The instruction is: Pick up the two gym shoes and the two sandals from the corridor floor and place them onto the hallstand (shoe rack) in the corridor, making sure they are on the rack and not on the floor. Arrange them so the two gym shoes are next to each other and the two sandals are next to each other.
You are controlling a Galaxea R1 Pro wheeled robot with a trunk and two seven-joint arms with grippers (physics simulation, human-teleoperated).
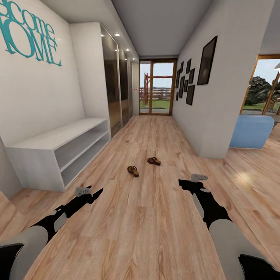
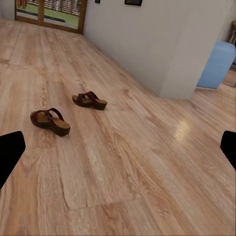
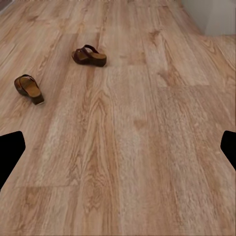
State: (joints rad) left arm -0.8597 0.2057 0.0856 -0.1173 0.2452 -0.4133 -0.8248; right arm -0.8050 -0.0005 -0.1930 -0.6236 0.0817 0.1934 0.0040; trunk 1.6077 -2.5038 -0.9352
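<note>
Both arms reach forward low over the wood floor (image 1: 147, 225), one at each side of the head view, forearms angled slightly inward. The left gripper (image 1: 91, 193) ends in dark fingers pointing ahead and to the right; the right gripper (image 1: 186, 182) sits a little further forward, pointing ahead. In each wrist view the two dark fingertips (image 2: 10, 152) (image 3: 10, 147) stand at opposite edges of the picture with bare floor between them, so both grippers are spread wide and hold nothing.

Ahead of the grippers, in the middle of the corridor, two brown sandals lie on the floor, apart from each other. The nearer sandal (image 1: 133, 171) (image 2: 50, 122) (image 3: 28, 88) lies ahead of the left gripper, its long axis running diagonally, roughly near-right to far-left in the head view; which end is the toe I cannot tell. The farther sandal (image 1: 153, 160) (image 2: 90, 101) (image 3: 89, 55) lies beyond and to the right of it, its long axis running more across the corridor, straps up.

To the left, against the wall, stands a pale grey-white shoe rack (image 1: 58, 149) with a flat top and two open shelves. Beyond it run dark glossy wardrobe doors (image 1: 116, 85), and the corridor ends at a glass door (image 1: 157, 87). Black picture frames (image 1: 190, 77) hang on the right wall, and a blue seat (image 1: 251, 130) stands past its corner
</note>
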